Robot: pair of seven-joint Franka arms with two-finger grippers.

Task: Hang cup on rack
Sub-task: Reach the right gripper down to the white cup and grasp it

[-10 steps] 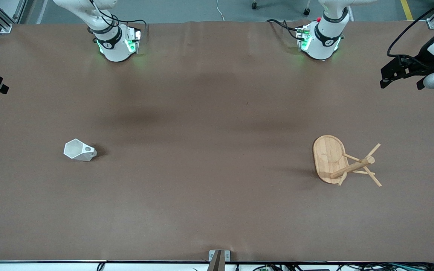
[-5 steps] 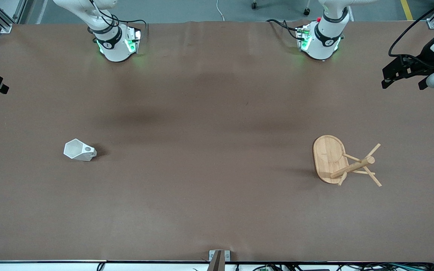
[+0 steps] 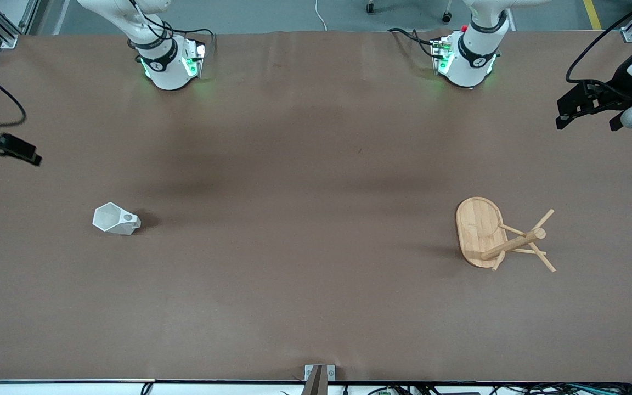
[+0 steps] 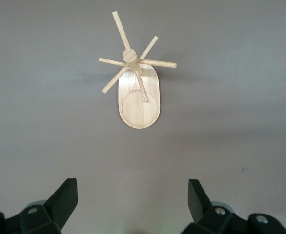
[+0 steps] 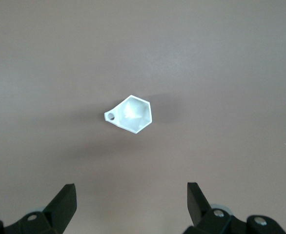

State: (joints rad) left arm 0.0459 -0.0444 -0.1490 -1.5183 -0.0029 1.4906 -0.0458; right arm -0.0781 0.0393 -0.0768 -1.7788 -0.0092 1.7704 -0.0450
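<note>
White cup (image 3: 116, 219) upright, handle toward rack (image 3: 500, 236).

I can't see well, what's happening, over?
Both grippers open, high. Cup untouched on table. Rack stands empty. Nothing between them.

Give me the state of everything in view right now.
Cup: standing free on the table, unheld.
Rack: standing upright, pegs bare.
Left gripper: jaws open, empty, high over the table's edge.
Right gripper: jaws open, empty, high over the table's edge.
</note>
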